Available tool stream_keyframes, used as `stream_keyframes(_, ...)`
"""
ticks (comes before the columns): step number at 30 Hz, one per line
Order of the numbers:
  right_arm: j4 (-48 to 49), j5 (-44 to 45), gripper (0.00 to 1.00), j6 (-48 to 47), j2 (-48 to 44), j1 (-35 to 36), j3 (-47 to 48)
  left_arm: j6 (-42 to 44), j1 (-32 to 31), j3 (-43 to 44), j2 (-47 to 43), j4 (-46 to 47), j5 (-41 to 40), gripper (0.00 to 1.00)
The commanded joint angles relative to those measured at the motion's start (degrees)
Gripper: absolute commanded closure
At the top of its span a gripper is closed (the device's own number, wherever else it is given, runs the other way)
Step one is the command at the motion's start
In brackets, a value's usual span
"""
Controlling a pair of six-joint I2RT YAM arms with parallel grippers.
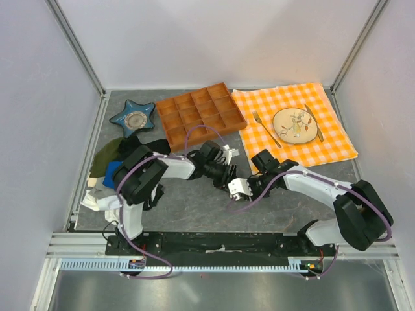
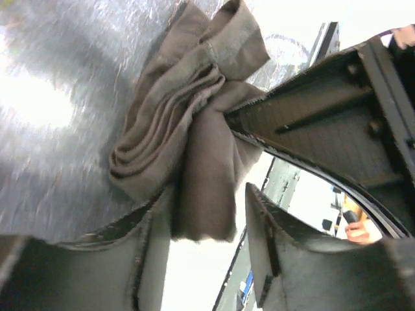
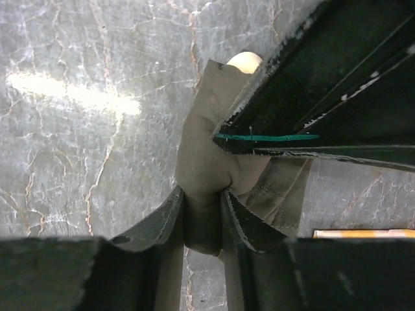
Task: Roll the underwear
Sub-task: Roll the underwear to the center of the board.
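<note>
The underwear (image 2: 175, 129) is a small bunched piece of grey-brown fabric held just above the grey marble tabletop between both grippers. My right gripper (image 3: 202, 194) is shut on a fold of the underwear (image 3: 207, 155). My left gripper (image 2: 207, 194) is open: a hanging end of the fabric lies between its fingers against the left finger, with a gap to the right one. In the top view the left gripper (image 1: 224, 173) and right gripper (image 1: 243, 184) meet at the table's middle, and the underwear is hidden between them.
A wooden compartment tray (image 1: 201, 116) and a blue star-shaped dish (image 1: 133, 118) stand at the back. An orange checked cloth (image 1: 259, 103) at the back right carries a plate (image 1: 295, 124), fork and knife. A pile of clothes (image 1: 110, 168) lies at the left edge.
</note>
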Motion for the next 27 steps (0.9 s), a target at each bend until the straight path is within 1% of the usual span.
stream_keyframes(1,-3.4,3.5,0.72,2.4,5.9,-0.7,-0.2,-3.0,1.5,-8.3,-10.7,5.3,-17.7,0.37)
stream_keyframes(2,-4.6,2.2,0.73,2.4,6.6,-1.3,0.5,-2.6,1.5,-9.8,-12.9,6.5,-19.0,0.35)
stream_keyframes(3,-6.9,0.8,0.75,2.0,7.8,-2.1,1.4,-1.7,1.5,-11.6,-15.0,8.5,-22.0,0.34)
stream_keyframes(4,-8.2,-2.6,0.75,1.7,8.5,-3.8,3.4,-0.7,1.5,-15.4,-17.5,10.3,-23.4,0.32)
stream_keyframes(5,-9.9,-4.1,0.75,1.1,9.4,-4.8,4.5,0.2,1.5,-17.2,-21.1,13.7,-24.6,0.31)
stream_keyframes(6,-13.3,-6.0,0.76,-0.2,11.4,-5.9,5.7,1.5,1.5,-19.2,-22.7,15.5,-26.1,0.3)
stream_keyframes(7,-15.3,-9.9,0.76,-1.1,12.7,-8.1,8.2,2.1,1.5,-22.4,-23.7,17.2,-26.0,0.28)
stream_keyframes(8,-19.6,-12.2,0.76,-2.4,14.2,-9.4,9.5,2.5,1.5,-23.7,-24.7,20.3,-25.6,0.27)
stream_keyframes(9,-21.9,-14.0,0.77,-3.6,17.2,-10.4,12.2,3.0,1.5,-24.7,-24.7,21.5,-24.1,0.25)
stream_keyframes(10,-23.9,-16.7,0.77,-5.9,19.0,-11.7,13.5,2.8,1.5,-26.4,-24.4,23.3,-23.2,0.22)
stream_keyframes(11,-27.6,-17.6,0.77,-6.8,22.4,-12.2,14.7,2.4,1.5,-26.9,-23.0,26.1,-21.1,0.21)
stream_keyframes(12,-29.0,-18.4,0.77,-7.6,24.1,-12.6,16.6,1.6,1.5,-27.3,-22.2,27.9,-20.0,0.19)
stream_keyframes(14,-31.1,-19.6,0.77,-9.0,27.9,-13.6,17.9,0.6,1.5,-27.5,-20.1,30.7,-18.2,0.16)
stream_keyframes(15,-31.4,-19.7,0.77,-9.0,28.6,-13.6,18.7,-0.7,1.5,-27.5,-18.1,33.7,-17.1,0.15)
stream_keyframes(18,-31.6,-19.4,0.77,-8.5,30.7,-14.5,19.4,-2.2,1.5,-26.0,-14.7,37.5,-15.4,0.14)
stream_keyframes(22,-31.8,-18.9,0.77,-8.3,32.2,-16.1,20.0,-2.1,1.5,-21.6,-10.3,38.4,-12.2,0.13)
stream_keyframes(26,-31.7,-18.9,0.77,-8.4,33.4,-17.2,19.9,-1.3,1.5,-18.6,-6.2,38.3,-7.6,0.12)
stream_keyframes(27,-31.8,-19.0,0.77,-8.4,33.3,-17.2,20.0,-1.4,1.4,-17.6,-5.4,37.9,-5.3,0.12)
